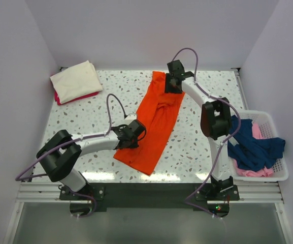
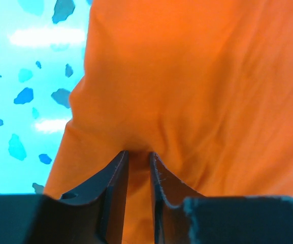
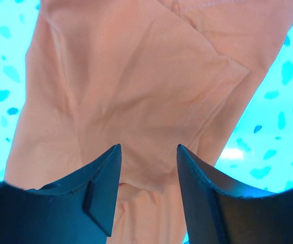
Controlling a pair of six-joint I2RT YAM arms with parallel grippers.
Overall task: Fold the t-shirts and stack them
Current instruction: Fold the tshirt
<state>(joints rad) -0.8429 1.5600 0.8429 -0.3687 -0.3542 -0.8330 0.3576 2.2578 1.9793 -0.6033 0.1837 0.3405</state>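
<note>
The bright orange t-shirt (image 1: 156,122) lies as a long folded strip, diagonal across the middle of the table. My left gripper (image 1: 134,133) sits at its lower left edge. In the left wrist view its jaws (image 2: 138,152) stand close together, with a pucker of the orange cloth (image 2: 187,76) between their tips, not yet pinched. My right gripper (image 1: 171,87) is over the strip's far end. Its jaws (image 3: 149,147) are wide apart above the cloth (image 3: 126,76), which looks pale there and lies flat with a sleeve seam showing.
A folded cream t-shirt (image 1: 76,79) rests on a magenta one (image 1: 75,98) at the back left corner. A white lattice basket (image 1: 275,175) at the right edge holds a crumpled navy blue t-shirt (image 1: 253,145) and a pale pink one (image 1: 253,173).
</note>
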